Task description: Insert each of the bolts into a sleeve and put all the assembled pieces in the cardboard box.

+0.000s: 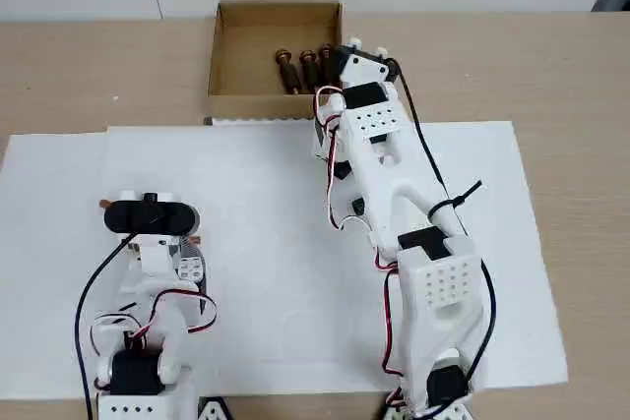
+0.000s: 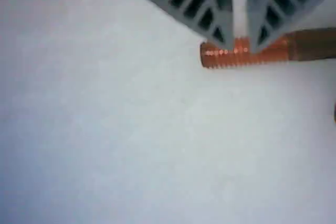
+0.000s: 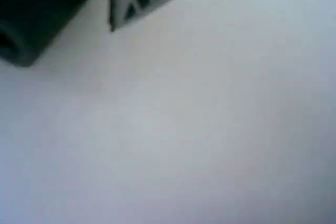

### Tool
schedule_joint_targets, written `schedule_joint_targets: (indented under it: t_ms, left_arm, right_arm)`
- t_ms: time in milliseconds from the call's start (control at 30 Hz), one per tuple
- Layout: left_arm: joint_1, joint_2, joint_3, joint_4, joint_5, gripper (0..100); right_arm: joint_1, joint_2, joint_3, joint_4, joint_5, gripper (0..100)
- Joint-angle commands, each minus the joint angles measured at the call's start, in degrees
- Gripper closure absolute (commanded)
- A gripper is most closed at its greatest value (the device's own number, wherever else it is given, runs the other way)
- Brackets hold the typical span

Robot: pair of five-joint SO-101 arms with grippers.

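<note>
- Left wrist view: the left gripper [image 2: 240, 43] has its jaws nearly shut over the threaded part of a copper bolt [image 2: 220, 57] lying on the white paper [image 2: 131, 140].
- The bolt's thread end sticks out free on one side of the jaws. On the other side it runs into a thicker, smoother brown part [image 2: 312, 45], which I take to be a sleeve, though the join is hard to make out.
- Right wrist view: the right gripper [image 3: 131, 9] appears as a grey ribbed piece over pale paper, and I cannot tell whether it is open or closed.
- High view: the right arm [image 1: 394, 174] stretches across to the near right corner of the cardboard box [image 1: 228, 46]. The left arm sits well apart from it, at the paper's near left.
- Three assembled pieces [image 1: 307, 68] lie side by side in the box's right half.
- Judged from this, most of the work is done, and the piece under the left jaws has yet to reach the box.
- The box and its contents appear from above, while the gap between the jaws over the thread is plain at the left wrist.
</note>
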Motion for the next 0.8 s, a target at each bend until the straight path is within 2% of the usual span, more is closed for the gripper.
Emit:
schedule_joint_targets:
  t_ms: [0,600,667,767]
  left_arm:
    - [-0.3,-0.5,-0.2,-1.2,-0.2,99]
    - [-0.3,-0.5,-0.2,-1.2,-0.2,99]
    - [-0.3,-0.5,-0.2,-1.2,-0.2,99]
    - [-0.3,-0.5,-0.2,-1.2,-0.2,99]
  right_arm:
    - [-0.2,-0.2,-0.4,-0.7,-0.1,85.5]
    - [-0.3,-0.2,-0.4,1.5,-0.3,86.1]
    - [-0.2,-0.6,-0.4,2.0,-0.4,88.7]
    - [-0.3,-0.7,-0.4,2.3,-0.1,99.1]
